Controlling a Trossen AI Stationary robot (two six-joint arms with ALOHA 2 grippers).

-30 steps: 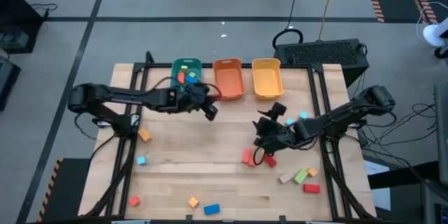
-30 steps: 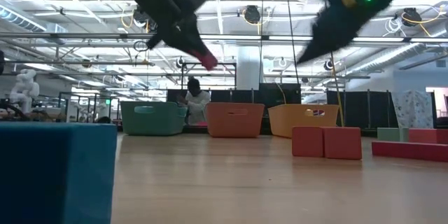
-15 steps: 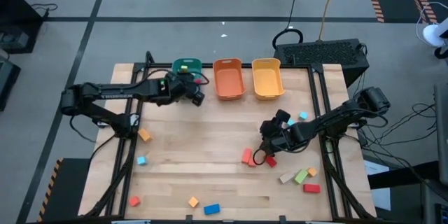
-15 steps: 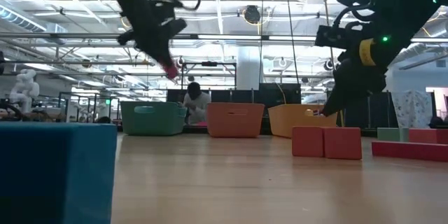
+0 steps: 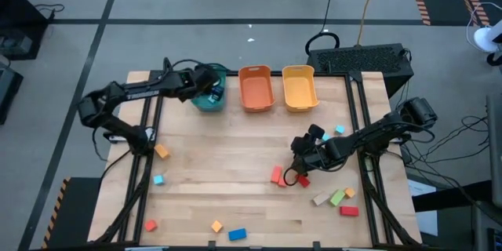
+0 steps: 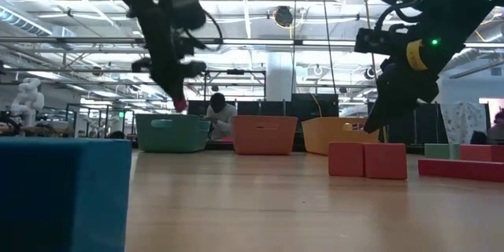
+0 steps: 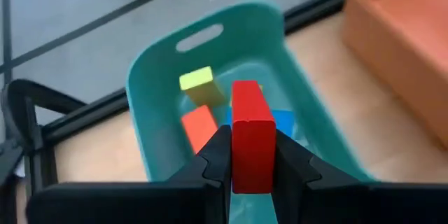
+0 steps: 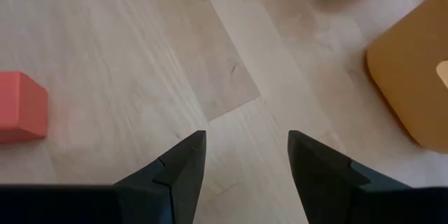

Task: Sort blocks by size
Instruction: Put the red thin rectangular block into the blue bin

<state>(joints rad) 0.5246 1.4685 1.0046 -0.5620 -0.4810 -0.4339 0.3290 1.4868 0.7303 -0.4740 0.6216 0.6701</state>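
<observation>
Left gripper (image 7: 252, 159), clamped on a red block (image 7: 250, 143) held long axis upright, hangs directly above the teal bin (image 7: 150, 94) at the worktop's far left; right gripper (image 8: 246, 155) open, waiting.

The high camera looked straight down on the worktop (image 5: 235, 196); the low one sat at its 6 o'clock edge, facing the bins (image 6: 264, 135) both shared.

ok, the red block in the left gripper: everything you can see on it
The red block is a plain rectangular bar, matte, probably painted wood. It is pinched on its two long sides between the left gripper fingers, clear of any surface, above the teal bin, which already holds yellow, red and blue blocks.
</observation>
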